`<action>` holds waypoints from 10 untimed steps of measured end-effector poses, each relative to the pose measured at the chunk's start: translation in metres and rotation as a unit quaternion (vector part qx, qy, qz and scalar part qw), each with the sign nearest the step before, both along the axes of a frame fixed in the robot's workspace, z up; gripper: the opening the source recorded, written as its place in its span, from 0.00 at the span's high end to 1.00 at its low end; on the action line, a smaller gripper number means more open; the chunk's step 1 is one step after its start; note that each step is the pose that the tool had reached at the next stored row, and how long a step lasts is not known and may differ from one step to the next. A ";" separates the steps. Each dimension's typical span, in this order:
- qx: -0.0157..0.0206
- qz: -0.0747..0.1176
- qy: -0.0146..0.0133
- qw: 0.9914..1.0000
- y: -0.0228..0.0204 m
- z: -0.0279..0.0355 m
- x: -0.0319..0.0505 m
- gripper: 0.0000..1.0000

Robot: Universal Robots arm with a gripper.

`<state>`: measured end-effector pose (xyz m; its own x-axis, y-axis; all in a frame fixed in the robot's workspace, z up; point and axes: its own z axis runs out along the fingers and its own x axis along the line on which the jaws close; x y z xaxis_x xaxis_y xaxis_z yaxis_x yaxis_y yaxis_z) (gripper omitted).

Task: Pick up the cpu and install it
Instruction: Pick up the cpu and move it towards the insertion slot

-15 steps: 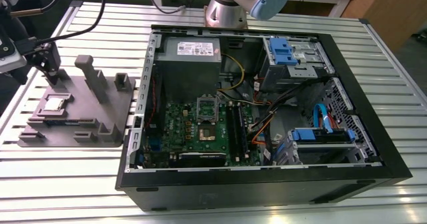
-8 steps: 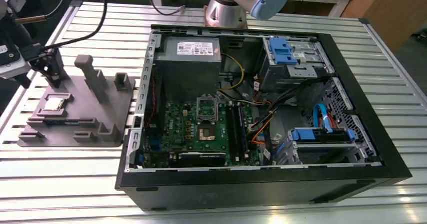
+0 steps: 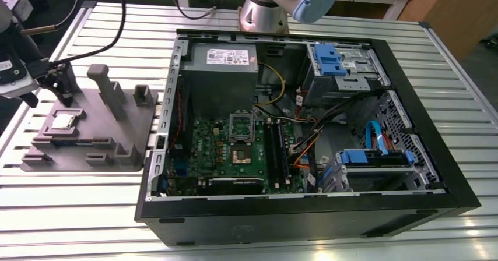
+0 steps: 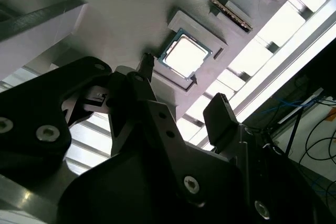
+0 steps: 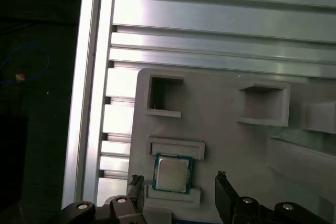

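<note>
**Pincer spread and empty over the cpu**

Dark pincer fingers [image 5: 224, 195] sit closest to the lens in both wrist views. They stand well apart with nothing between them, so your pincer [image 5: 178, 178] is released and carries nothing.

Right under it lies the cpu [image 5: 172, 173], flat and shiny side up, in a shallow square pocket of the grey fixture plate [image 5: 220, 140]. In the first wrist view one finger stands to each side of the chip. The second wrist view shows the tips short of it, so I judge the pincer hovers above the chip without touching it.

Two raised lips [image 5: 176, 148] bound the pocket on the sides that the fingers do not face, so the free edges are the ones open to you. For this grasp:

- Keep the fingers square to those free edges.
- Come straight down, and centre the chip in the gap before you close.
- Take it by opposite edges, never by a corner.
- Grip lightly; a tilted or skewed hold would likely wedge the chip against a lip.

Beyond the pocket, the plate carries empty recesses and upright posts beside the pincer, so mind them. The plate rests on the slatted metal counter [image 3: 78, 214]. Well apart from the pincer stands the open computer case [image 3: 311, 220]. Its motherboard [image 3: 210, 138] faces up, with a silver bracket [image 3: 241, 125] at its middle.
</note>
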<state>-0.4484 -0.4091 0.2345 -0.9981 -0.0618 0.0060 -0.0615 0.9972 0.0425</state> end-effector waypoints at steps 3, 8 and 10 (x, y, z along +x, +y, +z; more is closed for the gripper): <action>0.000 -0.001 0.000 1.000 0.0000 -0.0054 0.0000 0.35; 0.000 -0.001 0.000 1.000 -0.0011 -0.0145 0.0000 0.35; 0.000 -0.001 0.000 1.000 -0.0026 -0.0179 0.0000 0.35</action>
